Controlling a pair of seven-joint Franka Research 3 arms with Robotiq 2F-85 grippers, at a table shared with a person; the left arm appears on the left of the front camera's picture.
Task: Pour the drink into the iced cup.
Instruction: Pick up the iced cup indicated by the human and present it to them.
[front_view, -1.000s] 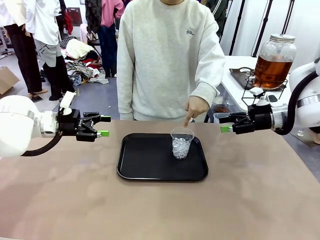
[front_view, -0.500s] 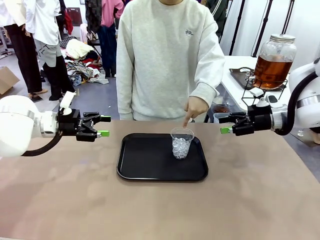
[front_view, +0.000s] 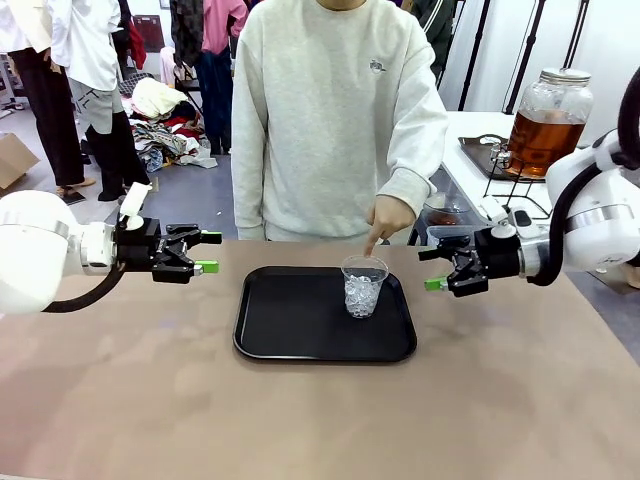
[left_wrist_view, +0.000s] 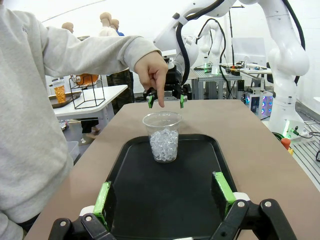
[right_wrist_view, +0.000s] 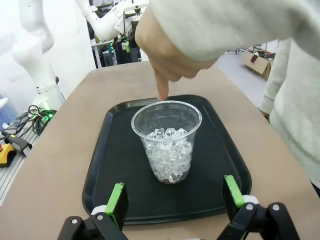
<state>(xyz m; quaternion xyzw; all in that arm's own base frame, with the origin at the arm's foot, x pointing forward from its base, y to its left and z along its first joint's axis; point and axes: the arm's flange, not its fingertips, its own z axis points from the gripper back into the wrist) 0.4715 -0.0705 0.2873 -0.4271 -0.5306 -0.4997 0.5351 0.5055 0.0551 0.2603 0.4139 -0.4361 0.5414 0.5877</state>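
Observation:
A clear plastic cup (front_view: 363, 287) filled with ice stands on the right part of a black tray (front_view: 285, 325). The person's hand (front_view: 388, 215) points a finger down at the cup's far rim. The drink (front_view: 541, 142), amber liquid in a big glass jar with a metal lid, sits on a wire stand on a side table at far right. My right gripper (front_view: 431, 269) hovers open just right of the tray, aimed at the cup (right_wrist_view: 167, 140). Left of the tray, my left gripper (front_view: 210, 252) hangs open above the table, facing the cup (left_wrist_view: 163, 136).
The person stands at the table's far edge behind the tray. Bare brown tabletop (front_view: 300, 420) stretches in front of the tray and on both sides. A dark tray sits by the jar's stand on the side table, and a storage tub is lower down, off that table.
My right gripper has moved left and slightly down, toward the cup, staying open. The left arm, the cup and the pointing hand have kept still.

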